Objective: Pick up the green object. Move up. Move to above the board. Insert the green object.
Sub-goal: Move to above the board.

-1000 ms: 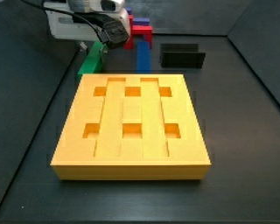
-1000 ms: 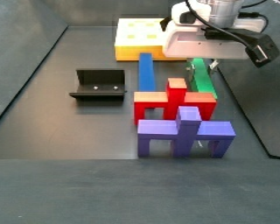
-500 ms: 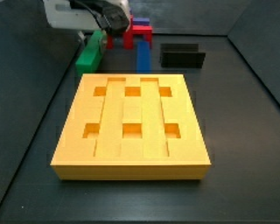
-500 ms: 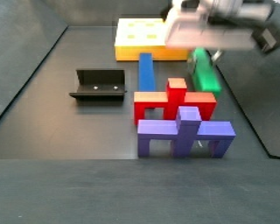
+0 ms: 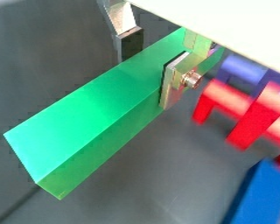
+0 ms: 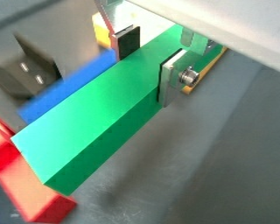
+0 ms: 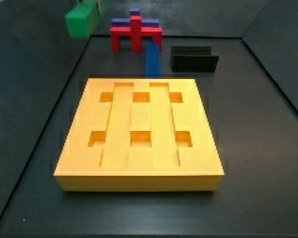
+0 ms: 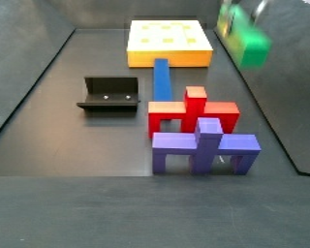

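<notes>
The gripper [image 5: 152, 59] is clamping the green object [image 5: 101, 122] across its width near its middle, one silver finger [image 5: 175, 80] pressing each long side. In both side views the arm is sitting almost wholly outside the frame.

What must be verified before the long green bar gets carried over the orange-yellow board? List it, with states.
1. Pincer shut on the long green rectangular bar, silver fingers on both sides in both wrist views: ok.
2. Bar lifted clear of the floor, high in a side view: ok.
3. Bar level in the grip: cannot tell.
4. Large orange-yellow grooved board, square holes unobstructed: ok.
5. Long blue bar and red cross-shaped piece below the carried bar: ok.
</notes>
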